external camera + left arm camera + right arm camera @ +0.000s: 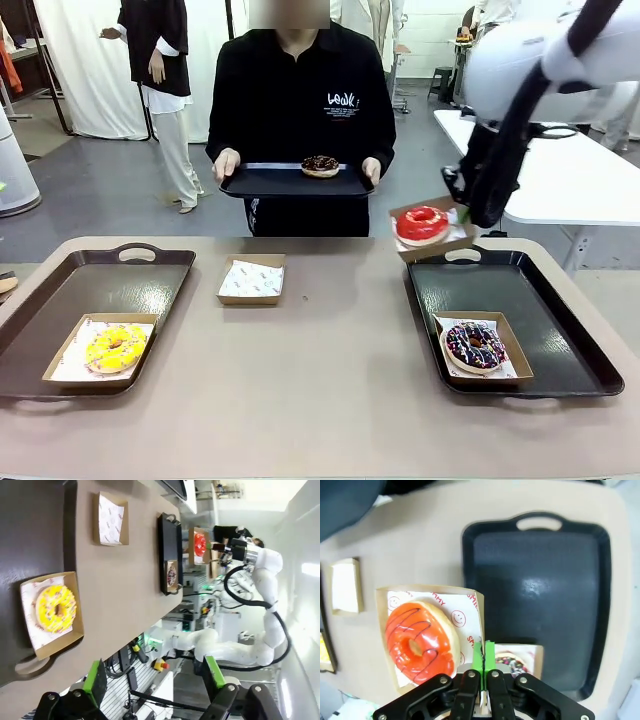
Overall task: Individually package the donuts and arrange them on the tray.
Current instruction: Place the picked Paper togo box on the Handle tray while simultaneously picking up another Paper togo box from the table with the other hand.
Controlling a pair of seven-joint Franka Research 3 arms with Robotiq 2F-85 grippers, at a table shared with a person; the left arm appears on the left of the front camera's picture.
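Note:
My right gripper [463, 208] [483, 656] is shut on the edge of a paper-lined cardboard box [470, 611] that carries the red donut [422, 222] [420, 642]. It hangs in the air over the far left corner of the right tray [560, 330] [545, 590]. On that tray a boxed sprinkled donut [475, 344] [512, 662] lies near the front. The yellow donut [116, 347] [56, 609] sits boxed on the left tray [70, 290] [30, 525]. The person holds a black tray [270, 182] with the chocolate donut [320, 165] on it. My left gripper [155, 680] is open, high up, clear of the left tray.
An empty paper-lined box [252, 280] [110, 519] [345, 586] lies on the table [320, 400] between the two trays, toward the far edge. The person stands at the far side, both hands on their tray.

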